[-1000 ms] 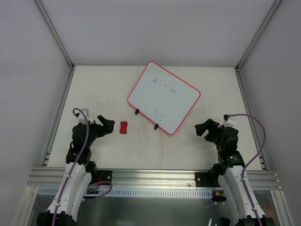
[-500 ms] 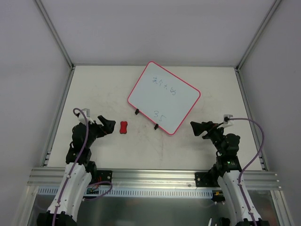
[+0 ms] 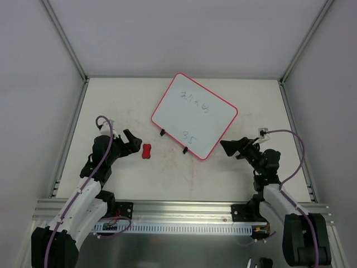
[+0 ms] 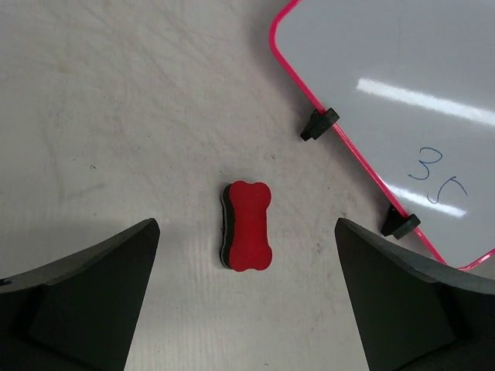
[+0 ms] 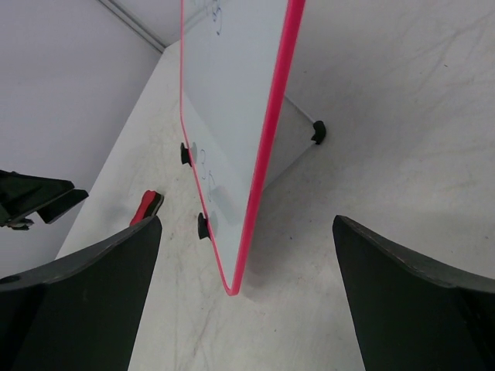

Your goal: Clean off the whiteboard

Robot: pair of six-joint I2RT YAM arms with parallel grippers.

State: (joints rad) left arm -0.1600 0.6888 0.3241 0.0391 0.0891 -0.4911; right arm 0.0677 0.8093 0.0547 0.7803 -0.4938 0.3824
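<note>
The whiteboard [image 3: 194, 114] lies turned at an angle on the table, white with a pink rim, with dark handwriting and two black clips [image 3: 162, 132] on its near-left edge. To its left lies the small red bone-shaped eraser [image 3: 146, 151]. My left gripper [image 3: 133, 144] is open just left of the eraser. In the left wrist view the eraser [image 4: 249, 226] sits between and ahead of the wide-apart fingers [image 4: 100, 286], untouched. My right gripper [image 3: 228, 146] is open near the board's near-right corner. In the right wrist view the whiteboard's pink edge [image 5: 267, 162] runs between the fingers, apart from them.
The board [image 5: 224, 93] sits raised on small black feet [image 5: 317, 131]. Grey walls close in the table [image 3: 111, 106] on the left, right and back. An aluminium rail [image 3: 178, 209] runs along the near edge by the arm bases.
Both arms have reached forward. The left gripper has moved right, closer to the eraser. The right gripper has moved left toward the board's near corner. Both stay open.
</note>
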